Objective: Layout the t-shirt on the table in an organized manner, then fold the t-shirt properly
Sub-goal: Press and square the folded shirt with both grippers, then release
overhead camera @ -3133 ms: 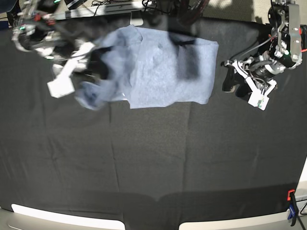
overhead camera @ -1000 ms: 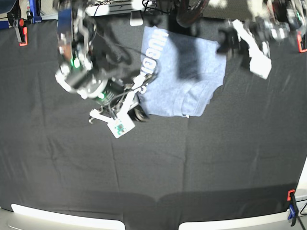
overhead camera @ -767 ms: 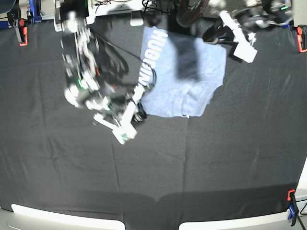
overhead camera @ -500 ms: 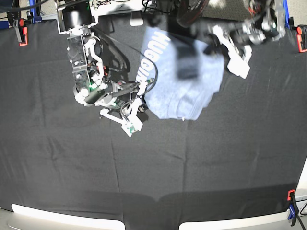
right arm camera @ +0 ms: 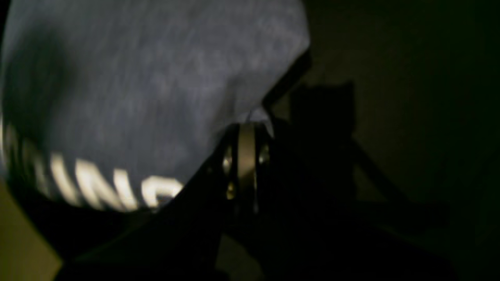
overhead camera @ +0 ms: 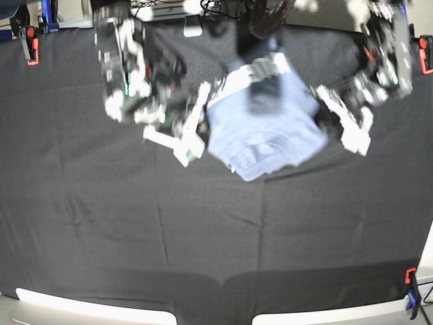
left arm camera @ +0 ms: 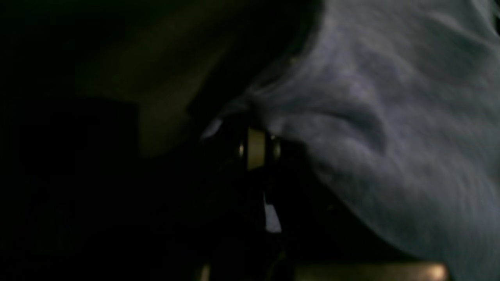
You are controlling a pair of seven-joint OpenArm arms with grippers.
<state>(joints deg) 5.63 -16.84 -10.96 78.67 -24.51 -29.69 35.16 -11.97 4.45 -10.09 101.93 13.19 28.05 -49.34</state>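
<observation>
The blue-grey t-shirt (overhead camera: pixel 267 139) hangs bunched and motion-blurred between both grippers above the black table (overhead camera: pixel 203 237). A strip of its white lettering (overhead camera: pixel 252 73) shows along the far edge. My right gripper (overhead camera: pixel 205 108) is shut on the shirt's left edge. Its wrist view shows the pinched fabric (right arm camera: pixel 156 70), white letters (right arm camera: pixel 117 189) and the closed fingertips (right arm camera: pixel 247 130). My left gripper (overhead camera: pixel 323 112) is shut on the shirt's right edge. In its own view the fingertips (left arm camera: pixel 256 130) pinch a fold of the cloth (left arm camera: pixel 390 117).
Orange clamps hold the table cloth at the far left (overhead camera: pixel 28 40), far right (overhead camera: pixel 425 51) and near right (overhead camera: pixel 410 279). Cables and equipment (overhead camera: pixel 169 8) lie beyond the far edge. Pale strips (overhead camera: pixel 95 308) line the table's near edge.
Both arms moved fast with the shirt. The left gripper dropped toward the table. The shirt turned, and its lettering went from the left side to the far edge.
</observation>
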